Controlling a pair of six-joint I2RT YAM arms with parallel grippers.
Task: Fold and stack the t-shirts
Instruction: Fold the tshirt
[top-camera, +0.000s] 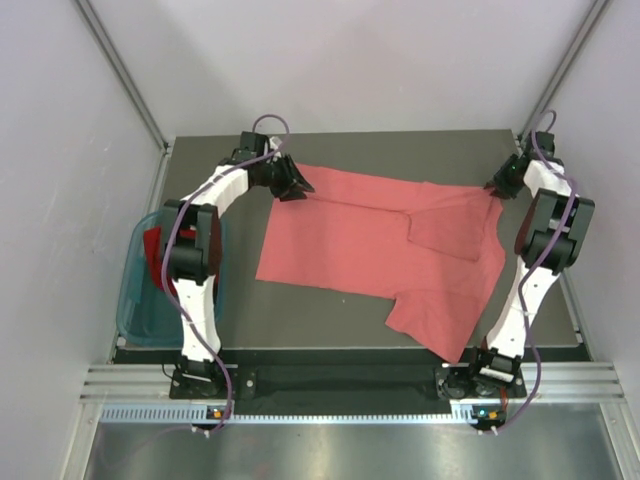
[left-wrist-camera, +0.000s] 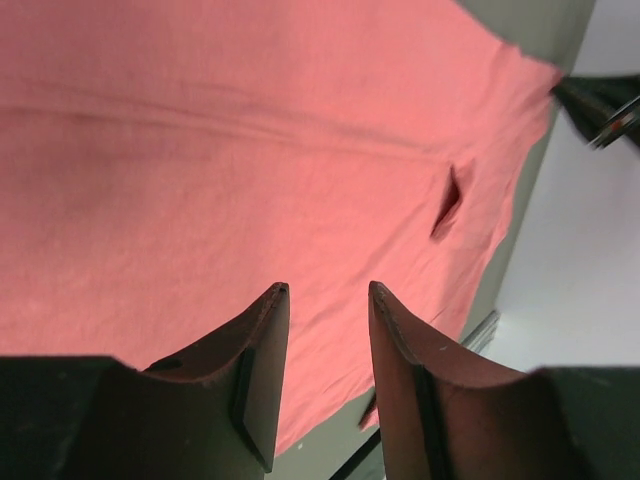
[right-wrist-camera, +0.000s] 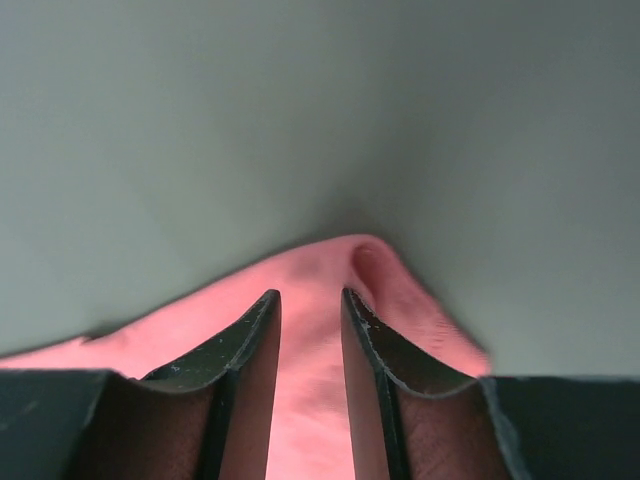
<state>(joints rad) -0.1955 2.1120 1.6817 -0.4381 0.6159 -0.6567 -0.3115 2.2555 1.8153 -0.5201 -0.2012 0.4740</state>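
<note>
The light salmon-pink t-shirt (top-camera: 360, 240) lies spread out on the dark table, with one sleeve folded in over its middle and a part hanging toward the near right. My left gripper (top-camera: 298, 186) is open just above the shirt's far left corner. In the left wrist view the cloth (left-wrist-camera: 250, 150) shows through the gap between the fingers of the left gripper (left-wrist-camera: 325, 290). My right gripper (top-camera: 496, 186) is at the shirt's far right corner. Its fingers stand apart around a raised bit of cloth (right-wrist-camera: 420, 300) in the right gripper's (right-wrist-camera: 310, 293) wrist view. The deep red t-shirt (top-camera: 152, 250) lies in the basket.
A teal plastic basket (top-camera: 128, 300) stands at the table's left edge beside the left arm. White walls close in the table at the back and both sides. A metal rail runs along the near edge.
</note>
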